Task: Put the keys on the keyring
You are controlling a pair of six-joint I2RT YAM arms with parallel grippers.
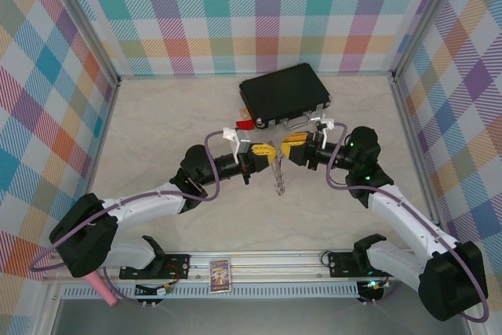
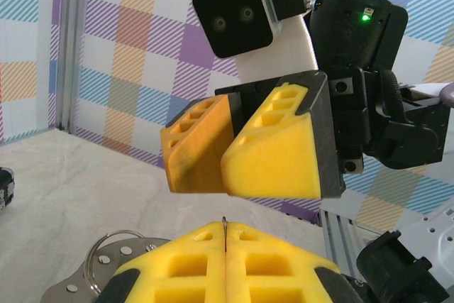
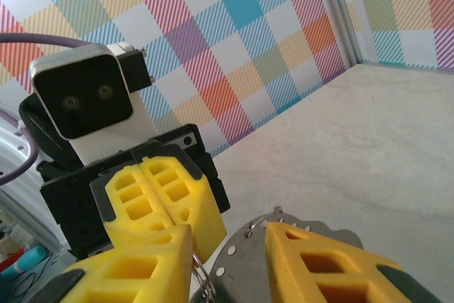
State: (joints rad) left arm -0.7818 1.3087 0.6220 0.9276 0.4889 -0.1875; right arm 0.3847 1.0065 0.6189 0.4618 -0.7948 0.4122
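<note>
My two grippers meet tip to tip over the middle of the table. The left gripper [image 1: 263, 151] [image 2: 225, 230] is shut, and a thin sliver of grey metal stands out between its pads. It looks like the rim of the keyring [image 2: 85, 282] [image 3: 245, 274], a flat grey piece with small holes and a thin wire loop. The right gripper [image 1: 292, 147] [image 3: 228, 230] faces it with its fingers apart, the keyring lying just beyond them. A small metal link [image 3: 203, 279] sits by its left finger. The keys [image 1: 278, 179] show as a thin silvery cluster below the fingertips. I cannot tell them apart.
A black case [image 1: 285, 94] lies just behind the grippers, with a silver handle [image 1: 299, 121] on its near side and a small red tag [image 1: 245, 124] to its left. Plaid walls close off three sides. A metal rail [image 1: 259, 269] runs along the near edge.
</note>
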